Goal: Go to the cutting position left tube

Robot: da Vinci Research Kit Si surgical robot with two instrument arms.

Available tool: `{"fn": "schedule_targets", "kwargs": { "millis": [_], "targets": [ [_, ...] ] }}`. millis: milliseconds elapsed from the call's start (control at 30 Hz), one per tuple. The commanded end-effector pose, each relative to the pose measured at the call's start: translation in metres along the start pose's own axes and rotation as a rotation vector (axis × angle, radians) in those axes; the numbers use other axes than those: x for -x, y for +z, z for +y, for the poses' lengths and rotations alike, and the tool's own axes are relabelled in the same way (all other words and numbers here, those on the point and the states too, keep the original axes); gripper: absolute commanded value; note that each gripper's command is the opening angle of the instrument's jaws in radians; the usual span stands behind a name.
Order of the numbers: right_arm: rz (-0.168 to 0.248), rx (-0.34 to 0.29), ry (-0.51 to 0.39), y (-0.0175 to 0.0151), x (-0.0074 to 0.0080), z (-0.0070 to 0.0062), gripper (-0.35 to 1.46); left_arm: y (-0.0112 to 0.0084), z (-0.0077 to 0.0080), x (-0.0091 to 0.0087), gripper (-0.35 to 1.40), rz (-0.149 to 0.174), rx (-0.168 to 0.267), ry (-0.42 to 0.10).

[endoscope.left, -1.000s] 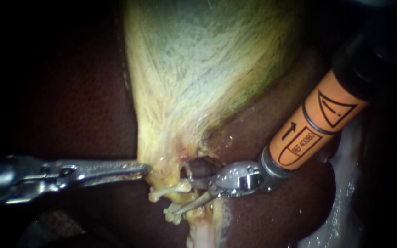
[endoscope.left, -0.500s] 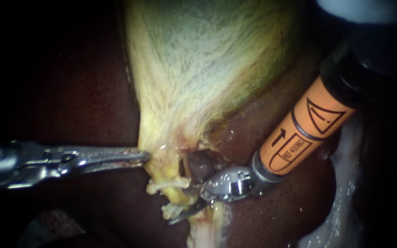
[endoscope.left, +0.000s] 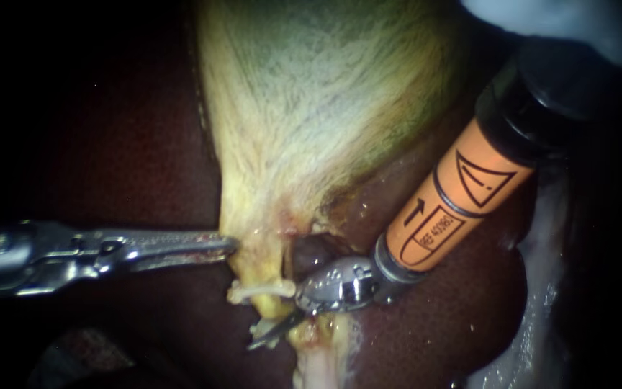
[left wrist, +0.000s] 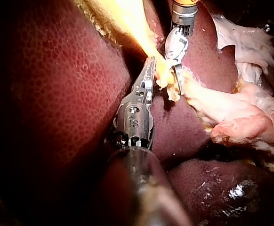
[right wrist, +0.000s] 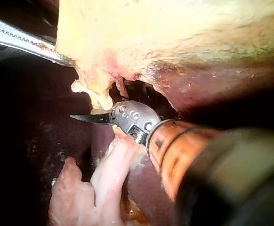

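Note:
The pale yellow-green gallbladder (endoscope.left: 325, 108) narrows downward over the dark red liver (endoscope.left: 109, 144). My left instrument (endoscope.left: 226, 247) comes in from the left, its jaws shut on the edge of the gallbladder's neck (left wrist: 161, 70). My right instrument (endoscope.left: 276, 325), with an orange sleeve (endoscope.left: 448, 209), reaches down from the upper right to the neck. Its blades stand open: the dark lower blade (right wrist: 87, 117) pokes out under a short pale clip (endoscope.left: 271, 328), and the upper one is mostly hidden by yellow tissue. A second pale clip (endoscope.left: 260, 289) crosses just above. I cannot tell which is the left tube.
A dark hollow (endoscope.left: 314, 252) opens in the tissue just above the right instrument's wrist. Pale fatty tissue (left wrist: 231, 113) lies beyond the blades, and a whitish membrane (endoscope.left: 541, 288) runs along the right. Liver surrounds the neck on both sides.
My right instrument has slid left and down along the neck, and its dark blade now reaches past the lower clip. The left instrument and its hold are unchanged.

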Motion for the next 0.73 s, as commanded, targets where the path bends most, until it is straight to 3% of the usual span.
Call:
{"fn": "schedule_targets", "kwargs": {
  "millis": [33,733],
  "targets": [
    [-0.001,-0.001,0.008,0.0000,0.0000,-0.0001,1.18,0.0000,0.0000,0.0000,-0.23,0.000,0.000,0.001],
    [-0.004,-0.011,0.029,0.0001,0.0002,-0.0003,1.15,0.0004,0.0000,-0.0002,-0.23,0.000,0.001,0.002]
  ]
}}
